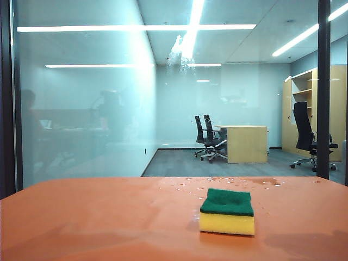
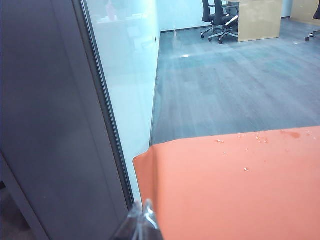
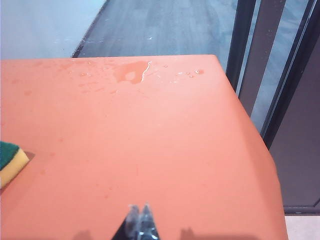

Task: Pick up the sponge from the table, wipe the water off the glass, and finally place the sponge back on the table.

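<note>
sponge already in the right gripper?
No. The sponge lies alone on the table, green side up; the right gripper is shut and apart from it, as is the shut left gripper.

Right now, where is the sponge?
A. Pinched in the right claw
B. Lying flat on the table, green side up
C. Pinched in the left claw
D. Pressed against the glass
B: the sponge lies on the orange table, green layer up, nothing touching it.
</note>
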### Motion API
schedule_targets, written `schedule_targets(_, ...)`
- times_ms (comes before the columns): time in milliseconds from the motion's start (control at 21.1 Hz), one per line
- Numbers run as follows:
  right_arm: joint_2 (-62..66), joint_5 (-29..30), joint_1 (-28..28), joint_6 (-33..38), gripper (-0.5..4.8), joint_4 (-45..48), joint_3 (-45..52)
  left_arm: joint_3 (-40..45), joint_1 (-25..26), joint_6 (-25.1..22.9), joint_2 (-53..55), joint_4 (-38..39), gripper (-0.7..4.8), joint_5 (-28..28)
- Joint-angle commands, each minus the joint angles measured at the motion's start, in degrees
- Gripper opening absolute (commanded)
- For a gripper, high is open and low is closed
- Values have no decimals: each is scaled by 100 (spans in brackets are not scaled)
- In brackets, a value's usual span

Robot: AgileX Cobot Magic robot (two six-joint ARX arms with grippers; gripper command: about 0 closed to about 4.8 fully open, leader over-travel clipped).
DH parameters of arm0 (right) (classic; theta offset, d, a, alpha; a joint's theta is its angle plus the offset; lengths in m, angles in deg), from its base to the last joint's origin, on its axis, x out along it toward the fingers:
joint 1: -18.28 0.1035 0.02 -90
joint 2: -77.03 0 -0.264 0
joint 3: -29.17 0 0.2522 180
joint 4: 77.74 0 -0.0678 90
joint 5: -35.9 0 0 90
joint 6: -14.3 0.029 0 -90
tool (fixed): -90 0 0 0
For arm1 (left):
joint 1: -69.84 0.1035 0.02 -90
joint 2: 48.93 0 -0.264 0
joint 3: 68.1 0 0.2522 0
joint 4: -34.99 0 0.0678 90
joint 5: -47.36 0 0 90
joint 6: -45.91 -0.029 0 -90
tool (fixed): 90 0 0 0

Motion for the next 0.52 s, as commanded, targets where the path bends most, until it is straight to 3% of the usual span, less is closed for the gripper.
schedule_targets(47, -4, 7, 9, -15, -9, 66, -17, -15, 0, -20, 0, -59, -5, 0)
schedule_targets(522, -7, -17, 7, -17, -8, 1244, -20, -15, 0, -20, 0, -59, -5, 0)
